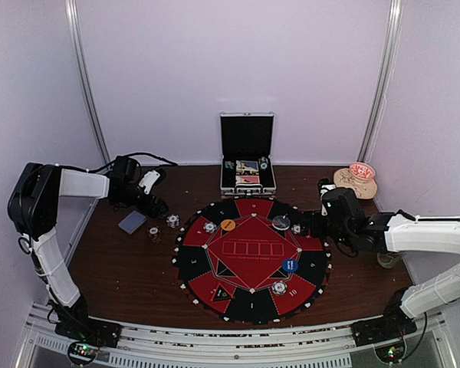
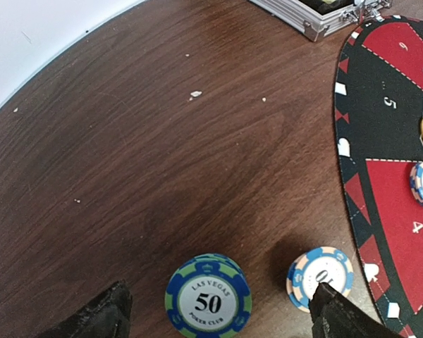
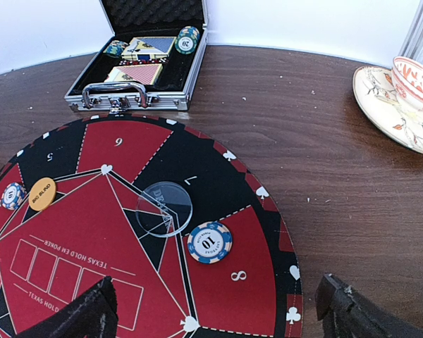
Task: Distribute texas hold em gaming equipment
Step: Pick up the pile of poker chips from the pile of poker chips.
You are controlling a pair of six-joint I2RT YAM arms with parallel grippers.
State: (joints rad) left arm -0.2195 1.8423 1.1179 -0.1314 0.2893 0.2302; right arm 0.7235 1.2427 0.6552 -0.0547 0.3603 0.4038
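Step in hand: chip hand-out to seats, partly done, since some seats on the mat (image 2: 388, 105) have a chip and others show none. L gripper (image 2: 220, 292) is spread wide and empty, low over bare table (image 2: 162, 141). It straddles the 50 chip (image 2: 208, 303), approx centred between the fingers (image 2: 102, 317). A 10 chip (image 2: 319, 277) sits just inside the R-hand finger and is partly covered by it. Mat lies ahead-right of the tool. R gripper (image 3: 217, 280) is also wide and empty, over the mat. The seat-8 chip (image 3: 209, 241) lies just ahead of it, with the clear disc (image 3: 164, 208) just beyond that chip. The orange disc (image 3: 41, 193) is far ahead-left, and the open case (image 3: 137, 63) sits past the mat's far edge w/ cards + chips inside. Next move, my read: L drops and pinches the 50 chip by its rim, then carries it to a bare seat. It needs a shift away from the 10 chip first, else closing may catch both. Poorly seen: fingertips are cut off at the bottom edge in both wrist views. The 50 chip looks thick-sided, prob. a short stack, but count can't be told. The deck (image 1: 132, 222) beside L gripper shows in the top view only, and chip values are unreadable there.
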